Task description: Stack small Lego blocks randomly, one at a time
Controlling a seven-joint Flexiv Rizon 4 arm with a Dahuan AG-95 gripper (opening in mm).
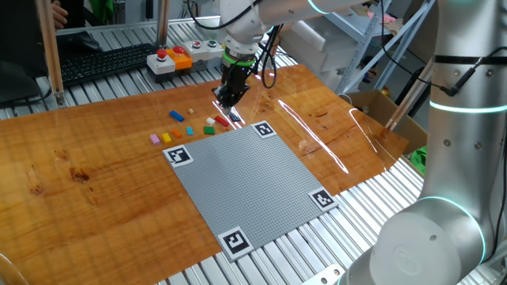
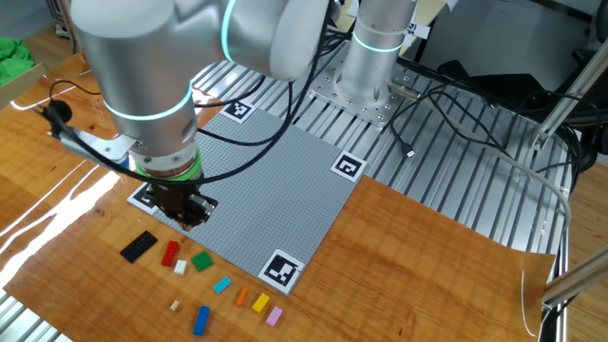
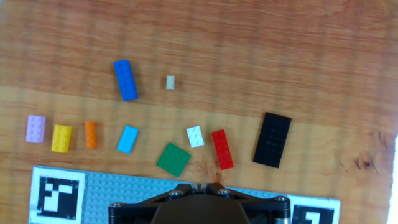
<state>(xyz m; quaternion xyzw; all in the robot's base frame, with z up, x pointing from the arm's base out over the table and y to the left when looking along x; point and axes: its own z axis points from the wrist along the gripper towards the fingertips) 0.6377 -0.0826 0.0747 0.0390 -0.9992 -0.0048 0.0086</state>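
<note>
The small Lego blocks lie loose on the wooden table just off the baseplate's edge. In the hand view they are a blue brick (image 3: 125, 79), a tiny tan one (image 3: 170, 82), pink (image 3: 35, 129), yellow (image 3: 61, 138), orange (image 3: 91, 134), light blue (image 3: 128, 139), white (image 3: 195, 136), green (image 3: 173, 159), red (image 3: 222, 149) and a larger black plate (image 3: 272, 139). My gripper (image 3: 200, 185) hovers over the baseplate's edge, just short of the green and red bricks. Its fingertips are together with nothing between them. It also shows in one fixed view (image 1: 230, 99) and the other (image 2: 190, 217).
The large grey studded baseplate (image 1: 245, 178) with black-and-white corner markers (image 1: 179, 155) lies at the edge of the wooden table. White boxes with round red buttons (image 1: 162, 57) stand at the back. The robot's base (image 2: 375, 66) stands beyond the plate.
</note>
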